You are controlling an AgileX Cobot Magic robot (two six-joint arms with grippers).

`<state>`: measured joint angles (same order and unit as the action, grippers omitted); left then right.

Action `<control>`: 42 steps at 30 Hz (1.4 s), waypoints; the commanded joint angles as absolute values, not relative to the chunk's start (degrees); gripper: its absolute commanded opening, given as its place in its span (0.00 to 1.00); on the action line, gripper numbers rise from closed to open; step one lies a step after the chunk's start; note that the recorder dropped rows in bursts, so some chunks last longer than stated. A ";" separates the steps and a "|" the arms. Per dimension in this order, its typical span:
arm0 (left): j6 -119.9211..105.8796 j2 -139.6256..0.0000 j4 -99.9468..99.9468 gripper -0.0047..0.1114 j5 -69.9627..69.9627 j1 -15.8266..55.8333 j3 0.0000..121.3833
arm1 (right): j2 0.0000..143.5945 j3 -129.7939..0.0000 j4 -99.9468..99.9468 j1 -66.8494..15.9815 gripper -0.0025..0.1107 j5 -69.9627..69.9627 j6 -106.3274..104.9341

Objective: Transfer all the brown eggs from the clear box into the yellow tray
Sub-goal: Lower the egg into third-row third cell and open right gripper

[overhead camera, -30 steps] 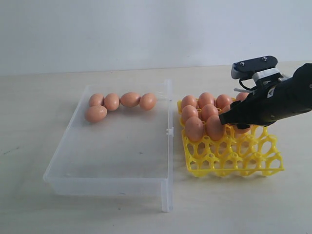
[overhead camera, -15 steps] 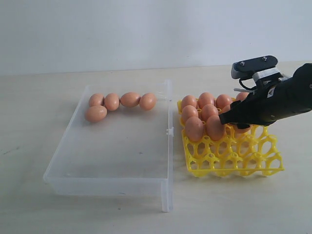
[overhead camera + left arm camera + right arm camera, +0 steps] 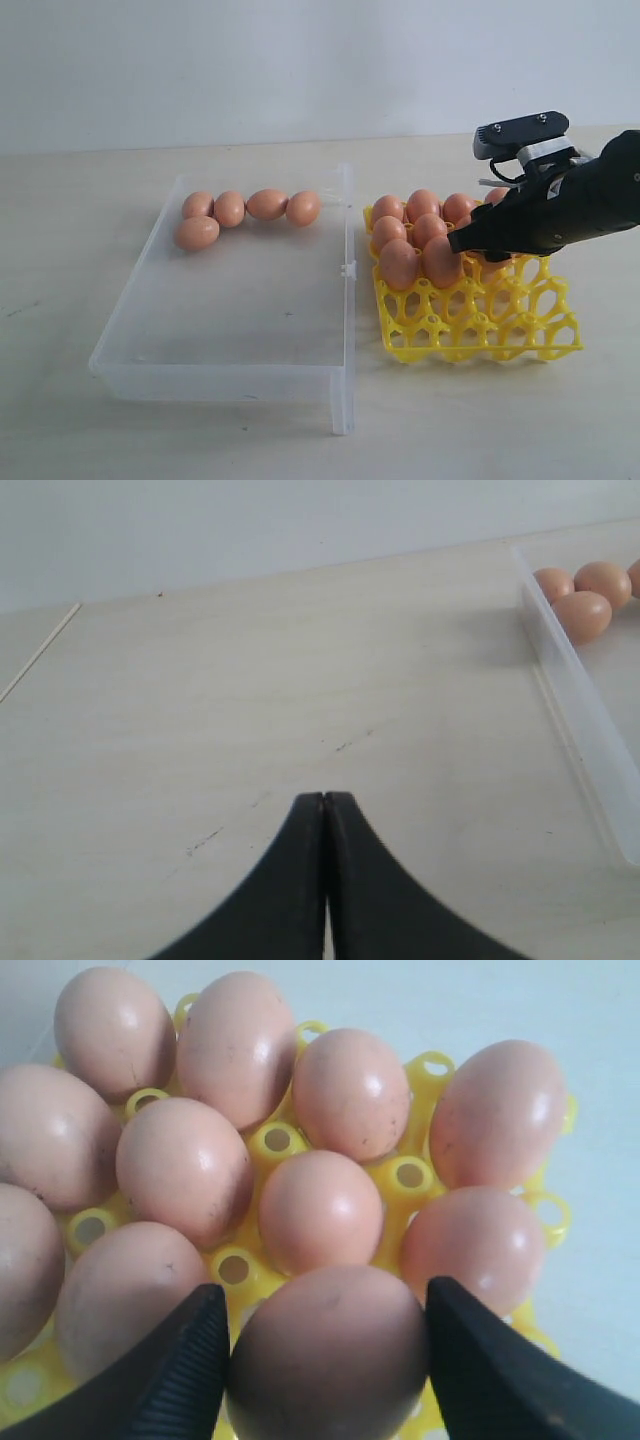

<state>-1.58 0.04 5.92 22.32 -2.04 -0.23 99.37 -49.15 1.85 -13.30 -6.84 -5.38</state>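
Note:
My right gripper [image 3: 325, 1295] is shut on a brown egg [image 3: 325, 1360], one black finger [image 3: 190, 1360] against each side. It holds this egg low over the yellow tray [image 3: 500, 320], just in front of several eggs standing in the cups [image 3: 320, 1210]. In the exterior view the right gripper [image 3: 470, 245] reaches over the tray's middle from the right. Several more brown eggs [image 3: 266, 204] lie in the far corner of the clear box [image 3: 240, 320]. My left gripper [image 3: 324, 798] is shut and empty over bare table, beside the clear box's wall [image 3: 580, 720].
The yellow tray's near rows of cups [image 3: 480, 335] hold nothing. The clear box's upright wall with its clasp [image 3: 347, 270] stands between box and tray. A pale wooden tabletop [image 3: 250, 680] surrounds both, and a white wall rises behind.
The right arm has barely moved over the tray. The eggs in the box and tray have stayed put.

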 commanded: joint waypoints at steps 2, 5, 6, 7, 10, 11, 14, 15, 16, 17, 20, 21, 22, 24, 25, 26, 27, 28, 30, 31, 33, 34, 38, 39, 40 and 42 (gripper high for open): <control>-1.31 0.00 5.78 0.04 21.79 -1.70 0.00 | 99.22 -48.98 1.62 -13.34 0.13 -7.09 -4.25; -1.31 0.00 5.78 0.04 21.79 -1.70 0.00 | 99.22 -48.98 1.62 -13.34 0.22 -7.48 -3.97; -1.31 0.00 5.78 0.04 21.79 -1.70 0.00 | 99.22 -48.98 1.51 -13.34 0.26 -7.48 -3.36; -1.31 0.00 5.78 0.04 21.79 -1.70 0.00 | 99.22 -48.98 1.51 -13.34 0.30 -7.58 -2.94; -1.31 0.00 5.78 0.04 21.79 -1.70 0.00 | 99.22 -48.98 1.40 -13.34 0.43 -8.19 -1.72; -1.31 0.00 5.78 0.04 21.79 -1.70 0.00 | 99.22 -48.98 1.40 -13.34 0.43 -8.19 -1.39; -1.31 0.00 5.78 0.04 21.79 -1.70 0.00 | 99.09 -48.98 1.50 -13.34 0.43 -8.19 -0.94; -1.31 0.00 5.78 0.04 21.79 -1.70 0.00 | 98.77 -48.98 1.50 -13.34 0.43 -8.19 -0.83; -1.31 0.00 5.78 0.04 21.79 -1.70 0.00 | 98.60 -48.98 1.50 -13.34 0.43 -8.19 -0.83; -1.31 0.00 5.78 0.04 21.79 -1.70 0.00 | 98.34 -48.98 1.50 -13.34 0.43 -8.19 -0.43; -1.31 0.00 5.78 0.04 21.79 -1.70 0.00 | 97.99 -48.98 1.50 -14.03 0.43 -8.85 1.76; -1.31 0.00 5.78 0.04 21.79 -1.70 0.00 | 97.99 -48.98 1.50 -14.54 0.43 -8.86 1.76; -1.31 0.00 5.78 0.04 21.79 -1.70 0.00 | 97.99 -48.98 1.50 -14.96 0.43 -8.86 1.76; -1.31 0.00 5.78 0.04 21.79 -1.70 0.00 | 97.99 -48.98 1.50 -15.38 0.43 -8.86 1.76; -1.31 0.00 5.78 0.04 21.79 -1.70 0.00 | 97.99 -48.98 1.50 -15.38 0.43 -8.86 1.76; -1.31 0.00 5.78 0.04 21.79 -1.70 0.00 | 97.99 -48.98 1.50 -15.38 0.43 -8.86 1.76; -1.31 0.00 5.78 0.04 21.79 -1.70 0.00 | 97.99 -48.98 1.50 -15.38 0.43 -8.86 1.76; -1.31 0.00 5.78 0.04 21.79 -1.70 0.00 | 97.99 -48.98 1.35 -15.36 0.43 -8.86 1.76; -1.31 0.00 5.78 0.04 21.79 -1.70 0.00 | 97.99 -48.98 1.38 -15.36 0.43 -8.86 1.65; -1.31 0.00 5.78 0.04 21.79 -1.70 0.00 | 97.99 -48.98 1.38 -15.36 0.43 -8.86 1.65; -1.31 0.00 5.78 0.04 21.79 -1.70 0.00 | 97.99 -48.98 1.24 -15.36 0.43 -8.86 1.65; -1.31 0.00 5.78 0.04 21.79 -1.70 0.00 | 97.99 -48.98 0.91 -15.36 0.43 -9.08 1.65; -1.31 0.00 5.78 0.04 21.79 -1.70 0.00 | 97.99 -48.98 -1.67 -15.36 0.43 -10.56 1.75; -1.31 0.00 5.78 0.04 21.79 -1.70 0.00 | 97.99 -48.98 -1.67 -15.36 0.43 -10.56 1.75; -1.31 0.00 5.78 0.04 21.79 -1.70 0.00 | 97.99 -48.98 -1.67 -15.36 0.43 -10.56 1.75; -1.31 0.00 5.78 0.04 21.79 -1.70 0.00 | 97.99 -48.98 -1.67 -15.24 0.43 -10.44 1.75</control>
